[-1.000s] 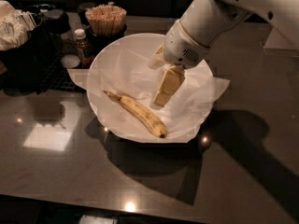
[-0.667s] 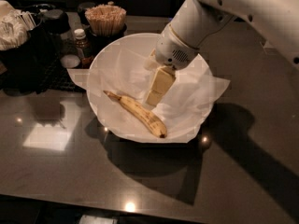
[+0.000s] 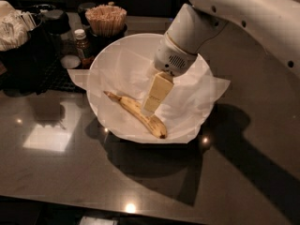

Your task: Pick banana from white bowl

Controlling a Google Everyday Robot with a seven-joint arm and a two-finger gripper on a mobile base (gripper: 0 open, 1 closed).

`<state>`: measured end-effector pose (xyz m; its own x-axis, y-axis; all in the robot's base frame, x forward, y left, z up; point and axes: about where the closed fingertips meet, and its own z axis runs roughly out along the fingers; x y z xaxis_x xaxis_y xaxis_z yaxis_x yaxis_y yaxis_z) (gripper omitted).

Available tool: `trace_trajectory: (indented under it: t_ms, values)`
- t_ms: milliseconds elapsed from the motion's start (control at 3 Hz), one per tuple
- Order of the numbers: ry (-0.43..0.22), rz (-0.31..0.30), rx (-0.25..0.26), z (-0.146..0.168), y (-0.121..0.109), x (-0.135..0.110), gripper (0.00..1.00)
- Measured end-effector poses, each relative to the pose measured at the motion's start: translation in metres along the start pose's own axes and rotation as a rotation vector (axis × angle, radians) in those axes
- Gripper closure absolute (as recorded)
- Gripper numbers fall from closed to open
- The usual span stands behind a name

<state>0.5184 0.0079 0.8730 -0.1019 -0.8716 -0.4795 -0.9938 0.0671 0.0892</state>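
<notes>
camera view: hand (image 3: 150,108) over banana (image 3: 155,124) in white bowl (image 3: 100,63) on dark glossy counter (image 3: 70,172).

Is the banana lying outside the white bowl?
No, the banana lies inside the white bowl, with the gripper right over its middle.

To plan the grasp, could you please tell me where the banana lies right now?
The banana lies on the paper in the white bowl, toward its near side; the gripper hangs right over its middle.
</notes>
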Motion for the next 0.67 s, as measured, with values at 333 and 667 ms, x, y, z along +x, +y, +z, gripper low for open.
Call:
trace_trajectory:
  t_ms: [333,667]
  values:
    - [0.019,0.014,0.017,-0.0021,0.0147,-0.0004,0.19]
    - [0.032,0.026,0.031,-0.0032,0.0247,0.0022,0.21]
